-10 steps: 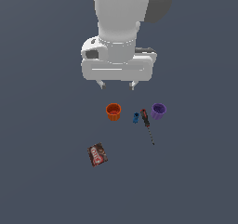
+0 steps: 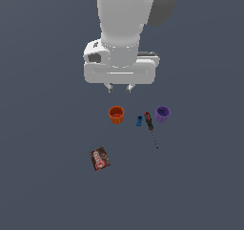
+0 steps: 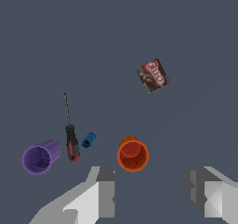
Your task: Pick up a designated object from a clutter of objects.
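We count five small items on the grey floor: one orange cup, one purple cup, one tiny blue piece, one screwdriver and one flat dark packet. The orange cup stands upright with its mouth open upward, at the exterior view's left end of the row it forms with the blue piece, the screwdriver and the purple cup. The packet lies well apart from the row, nearer the camera.

One gripper hangs above the floor, its two fingers spread and holding nothing; it touches no item. In the exterior view only the short fingertips show below the broad white hand. In the wrist view the fingers are cut off by the frame edge. The packet's printed label reads Jell-O, and the blue piece is too small to identify. Nothing lies between the gripper and the orange cup.
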`<control>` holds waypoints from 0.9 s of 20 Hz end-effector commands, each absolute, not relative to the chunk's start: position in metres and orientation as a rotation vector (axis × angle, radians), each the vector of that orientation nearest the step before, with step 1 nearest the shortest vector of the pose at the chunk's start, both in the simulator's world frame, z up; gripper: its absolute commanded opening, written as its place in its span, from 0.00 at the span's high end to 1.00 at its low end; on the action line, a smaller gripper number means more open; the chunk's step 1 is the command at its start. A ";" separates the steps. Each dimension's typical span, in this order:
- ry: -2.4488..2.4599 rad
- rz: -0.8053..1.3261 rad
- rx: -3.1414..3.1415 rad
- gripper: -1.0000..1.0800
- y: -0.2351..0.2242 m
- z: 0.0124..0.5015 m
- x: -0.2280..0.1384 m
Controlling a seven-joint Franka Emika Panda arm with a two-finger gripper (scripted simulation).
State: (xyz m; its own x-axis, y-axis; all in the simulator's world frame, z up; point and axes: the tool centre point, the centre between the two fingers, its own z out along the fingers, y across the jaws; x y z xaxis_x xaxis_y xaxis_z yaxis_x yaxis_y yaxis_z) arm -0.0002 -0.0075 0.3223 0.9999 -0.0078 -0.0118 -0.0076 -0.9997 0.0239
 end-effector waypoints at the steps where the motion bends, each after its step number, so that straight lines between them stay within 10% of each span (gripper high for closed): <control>1: -0.012 -0.019 3.117 0.38 -0.008 0.322 0.000; 18: 0.374 -0.133 2.938 0.38 -0.015 0.253 -0.022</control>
